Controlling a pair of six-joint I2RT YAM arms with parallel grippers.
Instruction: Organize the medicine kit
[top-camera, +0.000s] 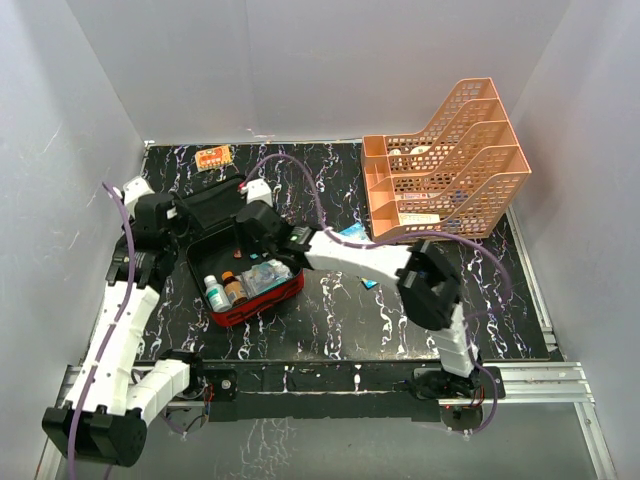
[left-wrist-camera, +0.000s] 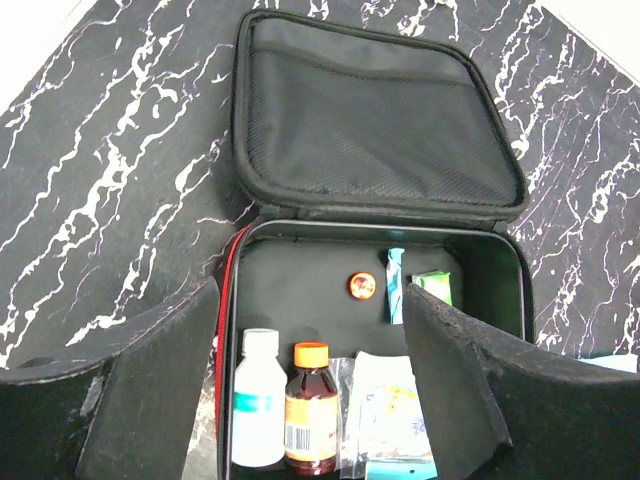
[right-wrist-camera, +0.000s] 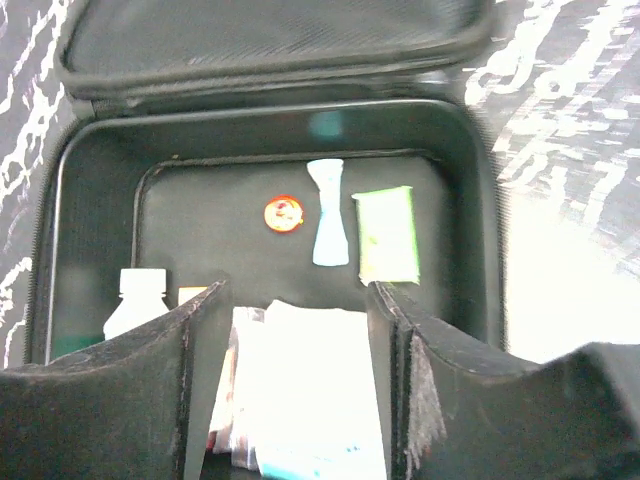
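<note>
The medicine kit (top-camera: 262, 300) is a red soft case lying open, its black-lined lid (left-wrist-camera: 370, 120) folded back. Inside lie a white bottle (left-wrist-camera: 258, 400), a brown bottle with an orange cap (left-wrist-camera: 311, 410), clear packets (left-wrist-camera: 395, 405), a small orange disc (left-wrist-camera: 361, 285), a blue tube (left-wrist-camera: 395, 280) and a green packet (left-wrist-camera: 436, 287). My left gripper (left-wrist-camera: 312, 300) is open and empty, at the kit's left side, near the lid. My right gripper (right-wrist-camera: 300, 290) is open above the kit, its fingers on either side of the white packets (right-wrist-camera: 305, 390); I cannot tell if they touch.
An orange plastic tiered tray (top-camera: 450, 160) stands at the back right. An orange blister pack (top-camera: 213, 157) lies at the back left. A blue packet (top-camera: 352, 233) lies on the black marbled table (top-camera: 330, 320) beside the right arm. White walls enclose the table.
</note>
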